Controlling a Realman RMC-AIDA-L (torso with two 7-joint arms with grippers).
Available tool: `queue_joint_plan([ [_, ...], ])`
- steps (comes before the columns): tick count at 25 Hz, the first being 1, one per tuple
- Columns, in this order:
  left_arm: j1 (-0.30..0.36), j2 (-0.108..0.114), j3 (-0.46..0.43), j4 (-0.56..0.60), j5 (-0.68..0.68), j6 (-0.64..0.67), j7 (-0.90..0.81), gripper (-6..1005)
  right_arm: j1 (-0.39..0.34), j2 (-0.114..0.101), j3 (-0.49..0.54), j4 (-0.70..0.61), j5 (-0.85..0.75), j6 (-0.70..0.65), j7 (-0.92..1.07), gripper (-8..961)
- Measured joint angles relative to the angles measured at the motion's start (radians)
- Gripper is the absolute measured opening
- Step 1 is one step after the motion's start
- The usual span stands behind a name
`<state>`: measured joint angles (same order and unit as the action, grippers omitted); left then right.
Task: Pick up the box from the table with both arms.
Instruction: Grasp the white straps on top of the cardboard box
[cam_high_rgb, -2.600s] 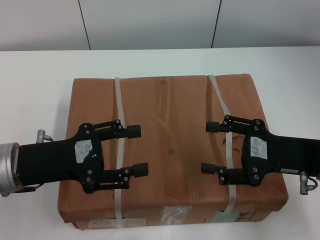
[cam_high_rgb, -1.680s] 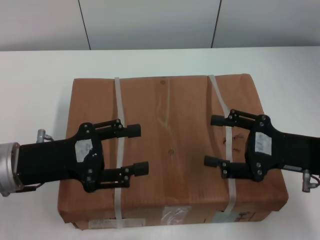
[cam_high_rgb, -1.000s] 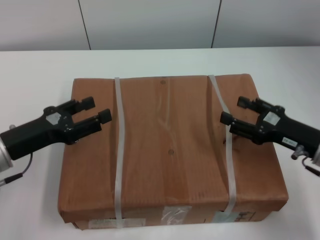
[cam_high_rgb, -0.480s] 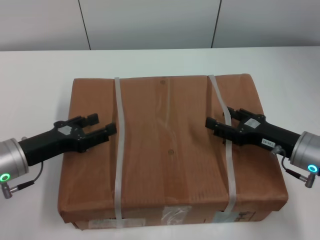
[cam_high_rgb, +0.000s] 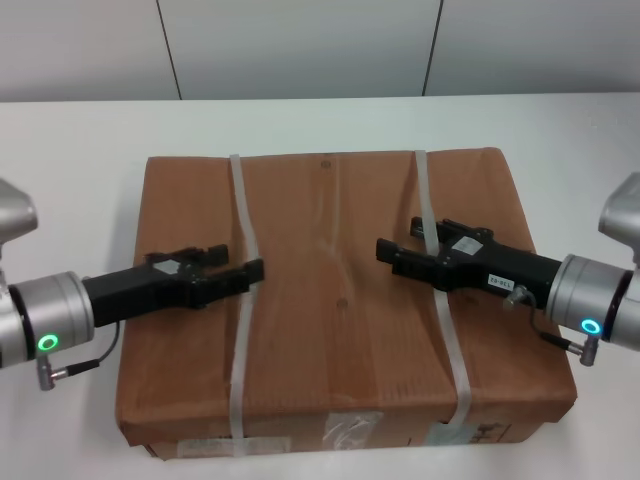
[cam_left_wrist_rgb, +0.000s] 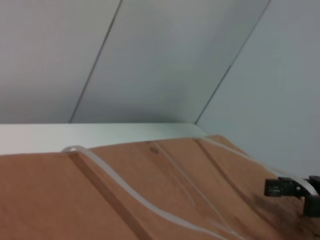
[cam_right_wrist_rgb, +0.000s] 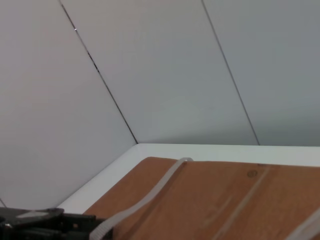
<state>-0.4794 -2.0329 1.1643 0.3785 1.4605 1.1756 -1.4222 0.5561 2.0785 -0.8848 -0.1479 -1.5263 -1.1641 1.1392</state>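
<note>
Large flat brown paper-wrapped box (cam_high_rgb: 340, 300) lies on the plain white bench (cam_high_rgb: 80, 150), centred before me, labels on its near side face. Two whitish plastic straps cross its top front to back: left strap (cam_high_rgb: 240, 290), right strap (cam_high_rgb: 440, 300).

My left gripper (cam_high_rgb: 235, 272) reaches in from the left over the box top, its tips at the left strap. Seen edge-on; these jaws are parted, but I cannot tell whether they touch the strap.

My right gripper (cam_high_rgb: 395, 252) reaches in from the right, its tips just past the right strap, toward the box's middle. Same here: jaws edge-on, parted.

Left wrist view: box top (cam_left_wrist_rgb: 125, 195), strap (cam_left_wrist_rgb: 130, 195), right gripper far off (cam_left_wrist_rgb: 295, 192).
</note>
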Motion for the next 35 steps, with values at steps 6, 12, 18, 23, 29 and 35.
queue_joint_plan([
  [6, -0.034, 0.001, 0.014, -0.014, 0.026, 0.004, -0.053, 721, 0.013, 0.0, -0.002, 0.001, 0.0, -0.003, -0.001, 801],
  [12, -0.054, -0.001, 0.031, -0.016, 0.035, 0.003, -0.067, 715, 0.04, 0.0, -0.026, 0.001, 0.0, -0.012, -0.025, 782],
  [18, -0.083, -0.007, 0.045, -0.017, 0.032, 0.005, -0.067, 709, 0.063, 0.0, -0.031, 0.001, 0.0, -0.02, -0.083, 763],
  [23, -0.094, -0.009, 0.042, -0.013, 0.019, 0.001, -0.066, 704, 0.064, 0.0, -0.026, 0.001, 0.005, -0.024, -0.157, 708],
  [29, -0.088, -0.008, 0.04, -0.011, -0.016, -0.002, -0.056, 457, 0.06, 0.0, -0.019, 0.012, 0.007, -0.026, -0.224, 624],
  [35, -0.088, -0.008, 0.046, -0.01, -0.016, -0.002, -0.053, 326, 0.054, 0.0, -0.016, 0.017, 0.009, -0.028, -0.237, 584],
])
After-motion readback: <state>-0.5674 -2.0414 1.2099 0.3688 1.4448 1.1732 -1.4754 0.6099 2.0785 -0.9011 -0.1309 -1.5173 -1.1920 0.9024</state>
